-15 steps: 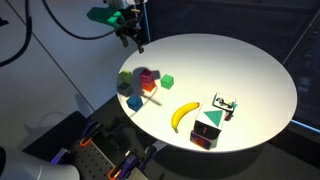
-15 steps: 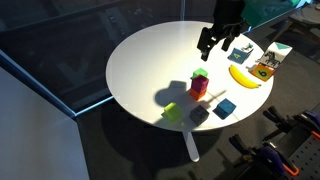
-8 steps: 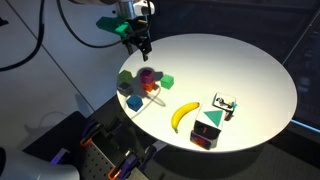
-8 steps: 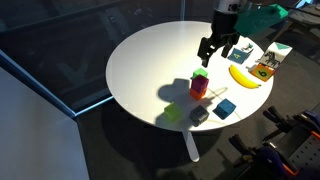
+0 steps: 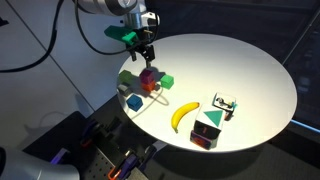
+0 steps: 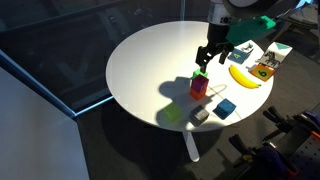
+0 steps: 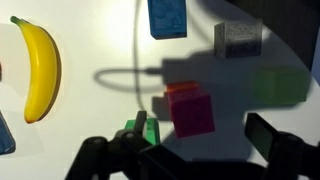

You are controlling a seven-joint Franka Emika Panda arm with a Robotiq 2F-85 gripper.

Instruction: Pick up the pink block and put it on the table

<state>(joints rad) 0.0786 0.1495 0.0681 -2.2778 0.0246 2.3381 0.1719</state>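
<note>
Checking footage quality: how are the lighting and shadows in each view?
Wrist view: a dark shadow covers the right side, yet the pink block reads vivid; the claw is a dark, blurred silhouette. Both exterior views: the table glows white against dim surroundings.

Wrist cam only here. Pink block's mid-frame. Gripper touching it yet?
Observer: Doesn't look like it. In an exterior view the gripper hangs just above the pink block, not around it.
Operator: Where's the cluster on the table?
Observer: Close to the rim of the round table, on the arm's side.
Operator: Anything beyond the banana?
Observer: A small box and a green-and-red object, also near the rim.
</note>
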